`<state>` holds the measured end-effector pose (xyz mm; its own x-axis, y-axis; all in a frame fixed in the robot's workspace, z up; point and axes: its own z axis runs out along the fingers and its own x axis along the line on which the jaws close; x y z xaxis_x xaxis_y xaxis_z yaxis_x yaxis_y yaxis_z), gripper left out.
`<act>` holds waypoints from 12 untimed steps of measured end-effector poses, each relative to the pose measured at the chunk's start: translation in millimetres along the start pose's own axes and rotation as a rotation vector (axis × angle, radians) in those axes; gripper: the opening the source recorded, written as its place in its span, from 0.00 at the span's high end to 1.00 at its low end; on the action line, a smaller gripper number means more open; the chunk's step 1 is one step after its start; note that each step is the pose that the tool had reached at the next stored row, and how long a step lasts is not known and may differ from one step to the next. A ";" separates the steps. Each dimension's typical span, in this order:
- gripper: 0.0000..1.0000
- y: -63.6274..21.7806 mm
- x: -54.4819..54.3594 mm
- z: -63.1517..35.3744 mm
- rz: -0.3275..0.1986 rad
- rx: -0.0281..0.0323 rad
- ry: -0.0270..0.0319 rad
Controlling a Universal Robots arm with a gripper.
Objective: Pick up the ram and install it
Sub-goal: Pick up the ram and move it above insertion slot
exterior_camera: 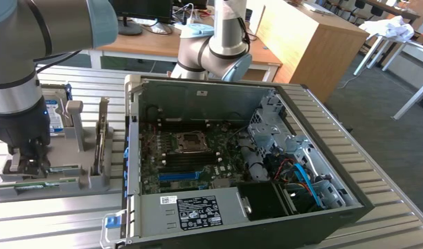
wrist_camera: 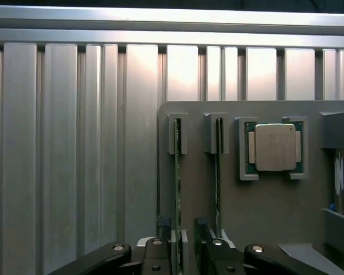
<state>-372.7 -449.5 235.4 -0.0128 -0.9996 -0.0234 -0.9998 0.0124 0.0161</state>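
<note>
You are working in a robotics lab set up inside an office-like room. The bench [exterior_camera: 59, 218] is a ribbed, silver aluminium-profile table, and a silver and grey-blue jointed robot arm [exterior_camera: 225, 49] rises at its far edge. On the bench stands an open black desktop computer case [exterior_camera: 197, 98] with its motherboard bare. Beside it, a grey plastic fixture [exterior_camera: 93, 181] racks thin green ram sticks [wrist_camera: 177, 189] and a square silver processor chip [wrist_camera: 274, 147]. Beyond the bench's far edge you see a light wooden desk [exterior_camera: 155, 45] carrying a black monitor [exterior_camera: 145, 8], a light wooden cabinet [exterior_camera: 308, 46] and grey carpet [exterior_camera: 377, 109].
</note>
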 end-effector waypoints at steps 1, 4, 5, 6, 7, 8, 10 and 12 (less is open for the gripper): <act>0.70 0.0 0.0 0.7 0.000 -0.0001 0.0000; 0.70 -0.1 0.1 3.2 0.000 -0.0001 0.0001; 0.70 -0.1 0.1 4.0 0.000 -0.0002 0.0000; 0.70 -0.1 0.1 4.7 0.000 -0.0002 0.0001; 0.70 -0.1 0.1 5.4 0.000 -0.0001 0.0001; 0.70 -0.1 0.1 6.1 0.000 -0.0001 0.0000; 0.70 -0.2 0.2 7.5 0.000 -0.0001 0.0001; 0.70 -0.2 0.2 8.8 0.000 -0.0001 0.0000</act>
<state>-372.7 -449.5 226.6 -0.0127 -0.9996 -0.0233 -0.9998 0.0124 0.0162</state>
